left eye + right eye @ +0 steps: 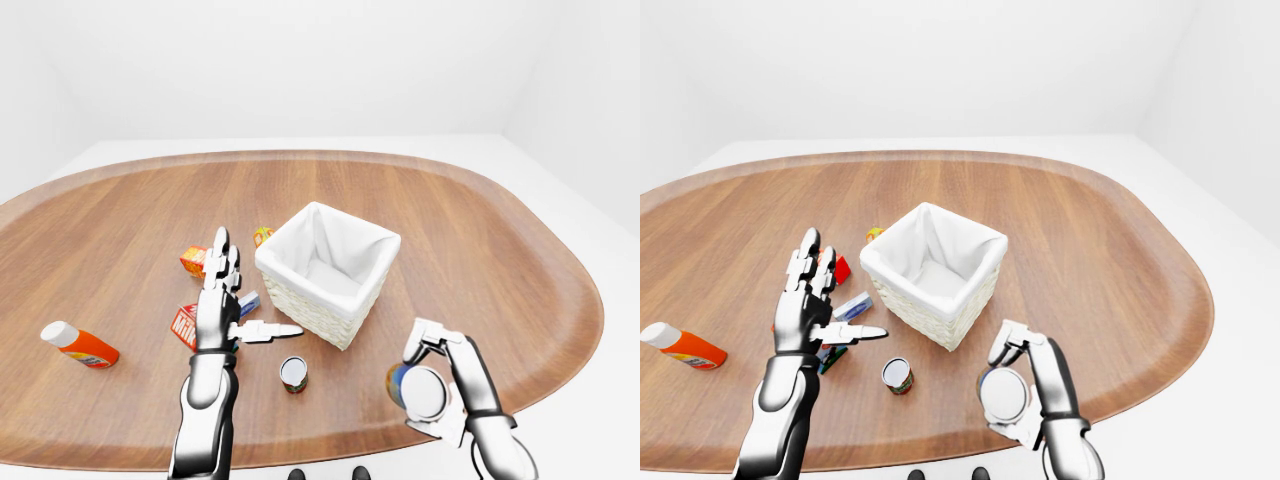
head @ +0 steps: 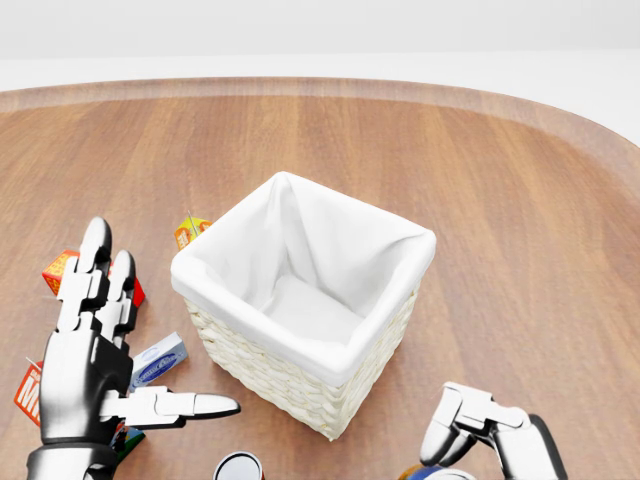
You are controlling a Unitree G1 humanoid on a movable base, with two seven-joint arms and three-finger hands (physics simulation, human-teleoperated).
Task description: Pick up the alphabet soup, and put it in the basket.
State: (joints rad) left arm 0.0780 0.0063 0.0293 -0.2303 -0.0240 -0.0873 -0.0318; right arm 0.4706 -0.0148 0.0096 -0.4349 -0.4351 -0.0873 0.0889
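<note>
Robot hand (image 1: 437, 385) holds alphabet soup (image 1: 418, 390) beside basket (image 1: 327, 272).

In the left-eye view the basket (image 1: 327, 270) stands at frame centre, its lined mouth unobstructed from above. Open surface (image 1: 480, 250) lies to its right and top. The left side is crowded by the spread left hand (image 1: 222, 300), small boxes (image 1: 193, 260) and a bottle (image 1: 80, 345). A can (image 1: 293, 373) stands below the basket, well apart from it.
</note>
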